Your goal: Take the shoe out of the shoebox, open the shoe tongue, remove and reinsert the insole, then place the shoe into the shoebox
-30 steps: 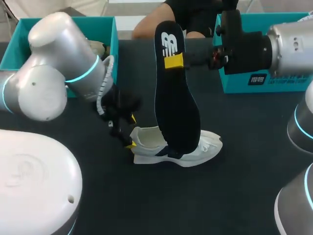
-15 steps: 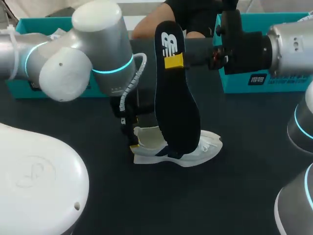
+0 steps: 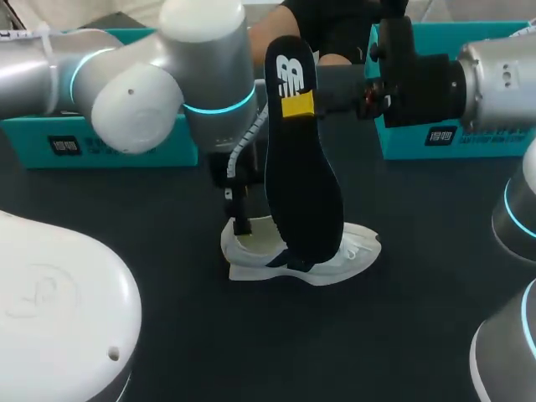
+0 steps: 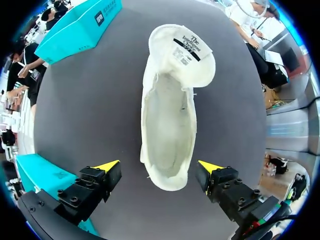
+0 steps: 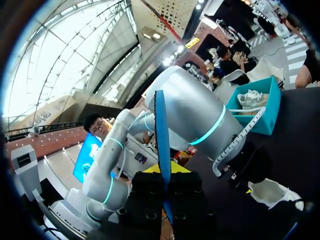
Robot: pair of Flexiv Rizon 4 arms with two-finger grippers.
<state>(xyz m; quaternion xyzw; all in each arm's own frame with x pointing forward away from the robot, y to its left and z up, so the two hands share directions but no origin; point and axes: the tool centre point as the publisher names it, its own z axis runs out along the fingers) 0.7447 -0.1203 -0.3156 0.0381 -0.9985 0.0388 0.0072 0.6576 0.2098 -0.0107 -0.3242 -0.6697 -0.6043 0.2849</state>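
Dark matte worktop (image 3: pixel 394 335), three things lying directly on it. White shoe (image 3: pixel 356 247) sits upright on its sole around the middle, toe toward the right edge, heel toward the left edge, opening facing up. Teal left shoebox (image 3: pixel 109 151) stands along the far edge toward the far-left corner. Teal right shoebox (image 3: pixel 469 138) stands at the far edge near the far-right corner. Both boxes are well apart from the shoe and from each other.

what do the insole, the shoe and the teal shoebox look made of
Insole: probably foam with a matt black fabric face; it stands thin and slightly curved. Shoe: white textile or mesh upper with a pale cloth lining, no shine. Teal shoebox: likely cardboard, with flat matt walls and sharp folded edges.
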